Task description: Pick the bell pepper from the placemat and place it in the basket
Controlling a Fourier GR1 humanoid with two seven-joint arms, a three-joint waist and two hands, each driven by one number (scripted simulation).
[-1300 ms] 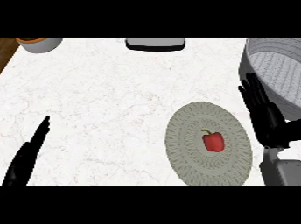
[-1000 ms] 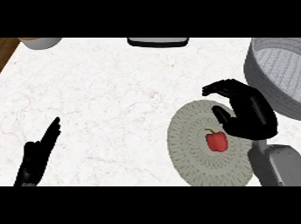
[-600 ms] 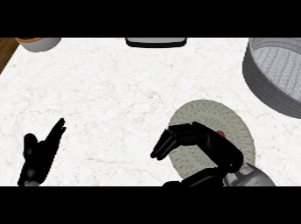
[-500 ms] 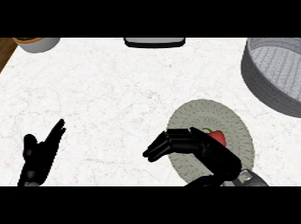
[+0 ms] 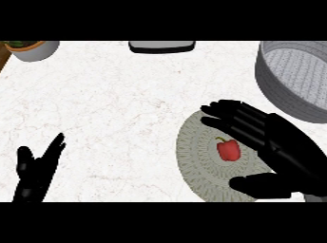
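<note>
A small red bell pepper (image 5: 228,149) with a green stem lies on the round grey woven placemat (image 5: 194,156) at the lower right. My right hand (image 5: 285,149) hovers over the placemat's right side, open, fingers stretched toward the upper left above the pepper and thumb below it. The pepper sits free between fingers and thumb. The grey woven basket (image 5: 303,78) stands at the upper right, partly cut off by the view's edge. My left hand (image 5: 34,173) rests open at the lower left, fingers up.
A potted plant (image 5: 30,48) stands at the far left corner beside a wooden strip. A dark tray-like object (image 5: 162,46) sits at the counter's far edge. White marble counter spreads between my hands.
My right hand swung from the placemat's left back to its right side and opened wide, uncovering the pepper. The pepper stays on the placemat. My left hand barely moved.
</note>
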